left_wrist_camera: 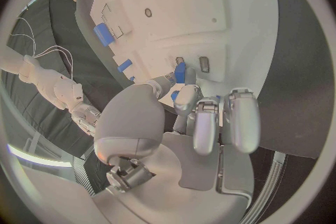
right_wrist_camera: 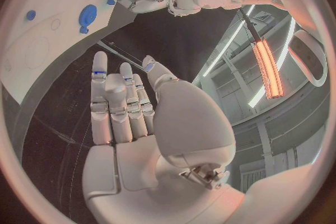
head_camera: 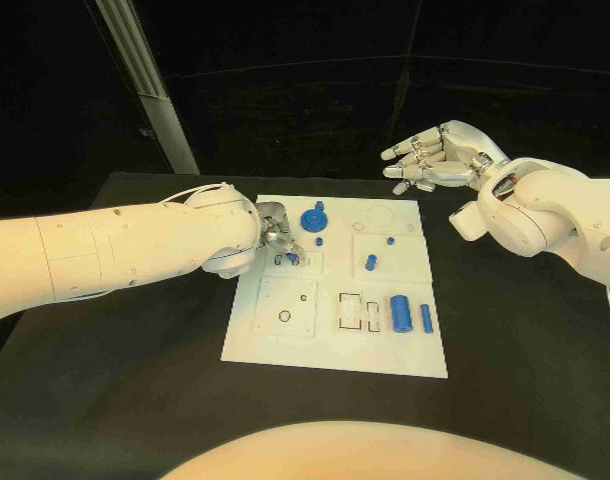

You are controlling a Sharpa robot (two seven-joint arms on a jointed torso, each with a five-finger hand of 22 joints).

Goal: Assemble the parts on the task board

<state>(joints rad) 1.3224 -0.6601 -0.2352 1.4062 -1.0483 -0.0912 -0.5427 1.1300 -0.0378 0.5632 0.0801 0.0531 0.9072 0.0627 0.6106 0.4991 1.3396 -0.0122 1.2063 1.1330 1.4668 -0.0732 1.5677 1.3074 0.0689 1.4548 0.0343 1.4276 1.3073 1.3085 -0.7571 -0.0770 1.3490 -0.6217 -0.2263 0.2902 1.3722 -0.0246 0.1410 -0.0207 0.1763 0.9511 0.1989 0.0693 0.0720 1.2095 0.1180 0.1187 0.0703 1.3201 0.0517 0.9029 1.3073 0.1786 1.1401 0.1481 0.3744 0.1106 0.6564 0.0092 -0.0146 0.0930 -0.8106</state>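
Observation:
The white task board (head_camera: 284, 335) lies in the middle of the table. My left hand (head_camera: 268, 235) hovers over its left upper part and pinches a small blue part (left_wrist_camera: 180, 73) between its fingertips (left_wrist_camera: 187, 98), just by two small rectangular slots (left_wrist_camera: 204, 64). The same part (head_camera: 291, 258) peeks out below the hand in the head view. My right hand (head_camera: 435, 158) hangs in the air beyond the board's far right corner, fingers spread and holding nothing; it appears as the right hand (right_wrist_camera: 133, 106) in its wrist view too.
On the board stand a blue gear-like part (head_camera: 315, 217), a short peg (head_camera: 370, 263), a thick cylinder (head_camera: 400, 311) and a thin bar (head_camera: 426, 317). A black table (head_camera: 536, 340) surrounds the board. A grey post (head_camera: 154, 95) rises at the back left.

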